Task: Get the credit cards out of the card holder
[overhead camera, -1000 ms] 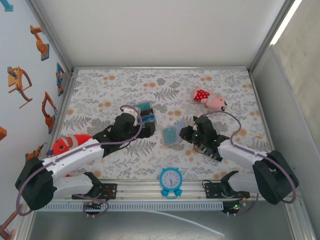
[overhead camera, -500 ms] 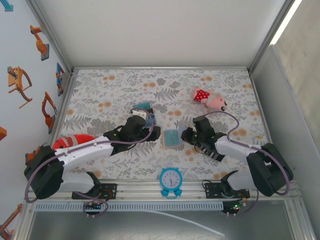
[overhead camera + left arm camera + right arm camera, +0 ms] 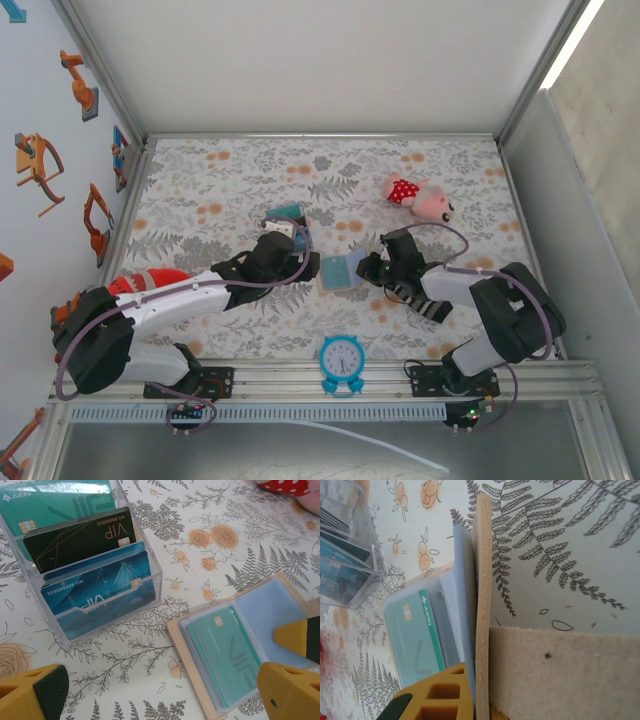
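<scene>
1. The floral cloth (image 3: 200, 180) is lying flat and matte over the table, printed with grey ferns and orange blooms.
2. The right arm is folding in tighter than a second ago. The right gripper (image 3: 372, 268) (image 3: 477, 702) is clamping one flap of the card holder (image 3: 341, 270) (image 3: 240, 645) (image 3: 481, 580) between its yellow fingers.
3. The left gripper (image 3: 300, 262) (image 3: 160, 695) is sitting nearer the holder than before. Its yellow, black-padded fingers are spreading wide with nothing between them.
4. The clear box (image 3: 288, 222) (image 3: 80, 565) (image 3: 345, 555), rigid see-through plastic with stepped slots, is standing just beside the holder. It is carrying glossy teal, black and blue cards upright.
5. The card holder was tipped up a second ago. Now it is lying open on the cloth between the two grippers, showing a tan felt-like outside, a pale blue lining and clear sleeves.
6. The teal credit card (image 3: 225, 655) (image 3: 415, 635), thin, rectangular and chipped, is sitting inside one clear sleeve of the holder, not yet out.
</scene>
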You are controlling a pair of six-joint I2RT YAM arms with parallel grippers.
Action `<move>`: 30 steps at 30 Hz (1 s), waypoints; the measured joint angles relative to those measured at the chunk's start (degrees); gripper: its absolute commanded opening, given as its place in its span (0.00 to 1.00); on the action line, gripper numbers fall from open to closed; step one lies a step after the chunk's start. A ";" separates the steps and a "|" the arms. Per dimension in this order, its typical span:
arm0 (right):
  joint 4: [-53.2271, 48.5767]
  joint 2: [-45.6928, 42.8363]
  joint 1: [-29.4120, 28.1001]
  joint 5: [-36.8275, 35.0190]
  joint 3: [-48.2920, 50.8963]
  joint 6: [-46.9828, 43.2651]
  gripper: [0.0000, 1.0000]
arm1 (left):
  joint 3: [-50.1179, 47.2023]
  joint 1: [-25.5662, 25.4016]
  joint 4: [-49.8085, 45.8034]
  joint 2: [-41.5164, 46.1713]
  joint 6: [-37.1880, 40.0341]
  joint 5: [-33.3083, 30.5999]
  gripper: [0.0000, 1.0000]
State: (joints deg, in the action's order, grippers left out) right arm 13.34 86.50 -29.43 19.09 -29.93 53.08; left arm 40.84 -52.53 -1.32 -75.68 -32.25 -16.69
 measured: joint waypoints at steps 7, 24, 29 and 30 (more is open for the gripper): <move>-7.23 -0.92 0.04 -1.49 -4.37 -3.58 0.50 | 0.00 0.00 0.00 0.00 -0.87 -1.31 0.97; -34.10 -21.27 0.44 -18.58 -8.57 -9.66 0.48 | -0.02 0.07 -1.38 -0.09 -6.62 -5.09 0.97; -37.77 -25.40 0.42 -19.91 -8.79 -9.68 0.47 | -0.02 0.24 -1.51 -0.92 -8.94 -5.22 0.97; -38.07 -26.14 0.35 -20.06 -8.85 -9.68 0.47 | -0.02 0.42 -1.73 -1.31 -9.38 -5.22 0.97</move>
State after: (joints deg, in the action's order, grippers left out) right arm -24.73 60.36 -29.08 -0.97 -38.79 43.40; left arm 40.82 -52.12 -3.05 -76.99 -41.63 -21.91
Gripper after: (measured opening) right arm 0.469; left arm 0.970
